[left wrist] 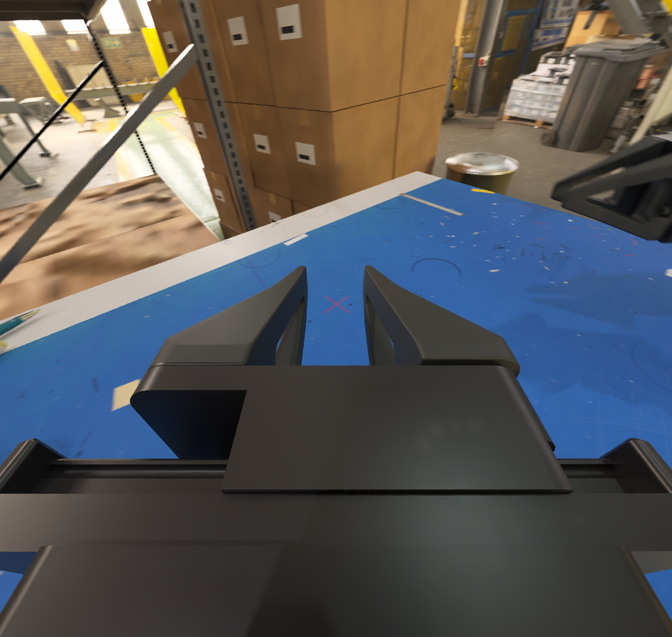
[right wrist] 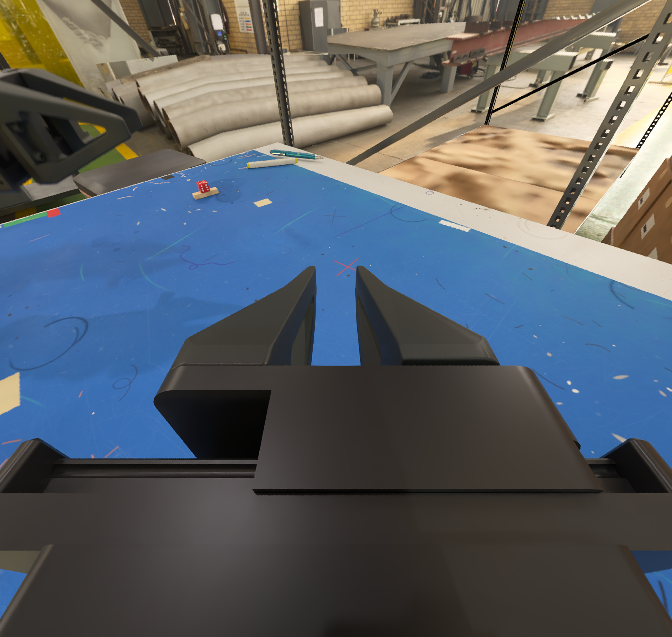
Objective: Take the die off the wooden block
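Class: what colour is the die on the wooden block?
Red with white pips; the die shows best in the right wrist view.

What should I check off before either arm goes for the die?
1. Die on the wooden block: ok, red die sits on top, near the far side of the blue mat.
2. Left gripper empty, fingers apart: ok.
3. Right gripper empty, fingers apart: ok.
4. Die visible to the left wrist view: not ok, only the right one shows it.
5. Clutter next to the block: ok, the teal pen and marker lie apart, by the edge.
6. Which arm is nearer: cannot tell.
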Motion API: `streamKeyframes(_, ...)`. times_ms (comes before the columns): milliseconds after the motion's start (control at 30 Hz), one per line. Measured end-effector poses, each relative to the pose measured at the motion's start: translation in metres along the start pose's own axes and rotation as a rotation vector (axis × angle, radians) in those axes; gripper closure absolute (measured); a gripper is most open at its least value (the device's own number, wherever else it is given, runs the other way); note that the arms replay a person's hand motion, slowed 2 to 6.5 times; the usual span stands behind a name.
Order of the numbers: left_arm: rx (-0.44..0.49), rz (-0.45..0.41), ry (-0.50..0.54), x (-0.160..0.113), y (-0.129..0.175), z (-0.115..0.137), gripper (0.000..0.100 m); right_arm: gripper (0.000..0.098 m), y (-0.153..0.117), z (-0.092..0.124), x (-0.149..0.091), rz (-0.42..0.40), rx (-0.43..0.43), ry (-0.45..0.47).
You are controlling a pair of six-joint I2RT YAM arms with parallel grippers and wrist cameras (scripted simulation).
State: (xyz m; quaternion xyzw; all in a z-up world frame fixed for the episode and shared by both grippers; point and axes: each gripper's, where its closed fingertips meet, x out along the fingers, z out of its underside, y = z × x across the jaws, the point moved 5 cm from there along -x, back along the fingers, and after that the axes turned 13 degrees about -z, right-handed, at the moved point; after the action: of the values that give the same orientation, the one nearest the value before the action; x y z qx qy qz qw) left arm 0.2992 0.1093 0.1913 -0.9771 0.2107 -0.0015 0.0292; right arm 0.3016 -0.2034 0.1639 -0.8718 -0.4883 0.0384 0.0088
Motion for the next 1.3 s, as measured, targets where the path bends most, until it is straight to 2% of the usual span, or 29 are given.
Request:
streamKeyframes(167,-0.001,-0.116,-0.029,-0.006,-0.051,-0.015,0.074,0.0795,-0.002,0.003,0.002,-0.008,-0.02,0.014)
streamKeyframes(333,0.015,-0.229,-0.102,-0.011,-0.109,-0.031,0.074,0.08,-0.003,0.001,0.002,-0.018,-0.037,0.037)
streamKeyframes(433,0.011,-0.272,-0.188,-0.011,-0.143,-0.036,0.074,0.0803,-0.004,0.004,0.003,-0.03,-0.031,0.039)
streamKeyframes(600,-0.006,-0.324,-0.405,-0.002,-0.195,-0.033,0.071,0.0805,-0.006,0.011,0.006,-0.048,-0.024,0.024)
streamKeyframes(767,-0.04,-0.344,-0.613,0.011,-0.233,-0.014,0.07,0.0811,-0.009,0.02,0.009,-0.062,-0.029,-0.014)
streamKeyframes(933,-0.067,-0.356,-0.811,0.025,-0.256,0.018,0.07,0.0814,-0.011,0.029,0.011,-0.071,-0.039,-0.05)
streamKeyframes(1133,-0.054,-0.388,-1.036,0.038,-0.27,0.061,0.07,0.0818,-0.011,0.034,0.012,-0.069,-0.048,-0.072)
streamKeyframes(1300,-0.053,-0.392,-1.174,0.048,-0.271,0.088,0.071,0.0823,-0.01,0.037,0.013,-0.069,-0.04,-0.078)
